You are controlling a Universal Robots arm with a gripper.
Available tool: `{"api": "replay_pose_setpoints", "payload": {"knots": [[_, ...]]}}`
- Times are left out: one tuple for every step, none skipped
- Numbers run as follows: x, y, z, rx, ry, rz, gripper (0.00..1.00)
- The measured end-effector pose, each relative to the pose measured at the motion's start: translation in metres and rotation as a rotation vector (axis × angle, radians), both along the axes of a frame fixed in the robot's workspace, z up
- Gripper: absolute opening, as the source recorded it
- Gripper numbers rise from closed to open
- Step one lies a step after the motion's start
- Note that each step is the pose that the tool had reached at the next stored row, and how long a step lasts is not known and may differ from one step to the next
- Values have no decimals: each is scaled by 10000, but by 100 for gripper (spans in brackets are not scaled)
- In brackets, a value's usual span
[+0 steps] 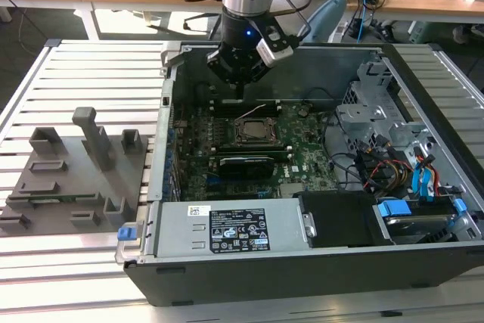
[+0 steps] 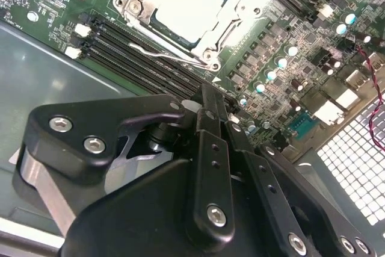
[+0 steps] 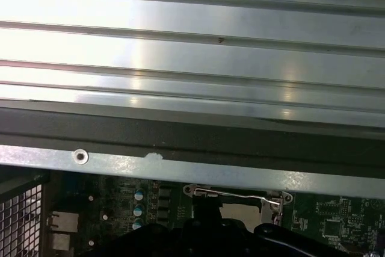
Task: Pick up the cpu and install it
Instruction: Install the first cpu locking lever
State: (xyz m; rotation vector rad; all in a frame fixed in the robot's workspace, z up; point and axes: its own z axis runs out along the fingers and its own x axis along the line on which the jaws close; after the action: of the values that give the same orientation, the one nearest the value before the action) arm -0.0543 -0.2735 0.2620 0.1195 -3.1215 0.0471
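The cpu (image 1: pixel 252 131) lies flat in the black-framed motherboard socket (image 1: pixel 236 135) inside the open computer case. In the second wrist view the cpu (image 2: pixel 189 1) shows as a pale silvery square inside the metal socket frame (image 2: pixel 240 13), with the wire lever (image 2: pixel 171 58) lying along one side. My gripper (image 1: pixel 239 94) hangs over the board just behind the socket, apart from the chip. Its black fingers (image 2: pixel 212 148) meet at a narrow tip, shut, with nothing visible between them.
Grey fixture blocks (image 1: pixel 68 175) stand on the slatted table at the exterior view's left. The case wall (image 1: pixel 162 141) rings the board. The power supply (image 1: pixel 227 228) sits in front, with a drive cage (image 1: pixel 378 115) and blue cables (image 1: pixel 423 179) at the right. Memory slots (image 2: pixel 129 58) flank the socket.
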Motion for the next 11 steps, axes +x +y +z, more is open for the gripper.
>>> {"api": "replay_pose_setpoints", "payload": {"knots": [[0,0,0,0,0,0,11],[0,0,0,0,0,0,11],[1,0,-1,1,-1,0,11],[1,0,-7,14,-1,0,11],[1,-4,-9,107,1,1,11],[1,-16,-10,199,0,-1,11],[1,-50,-11,378,0,1,11],[1,-71,-12,485,-1,1,11],[1,-99,-12,608,1,-1,11],[1,-129,-15,743,0,0,11],[4,-144,-19,820,0,2,11]]}}
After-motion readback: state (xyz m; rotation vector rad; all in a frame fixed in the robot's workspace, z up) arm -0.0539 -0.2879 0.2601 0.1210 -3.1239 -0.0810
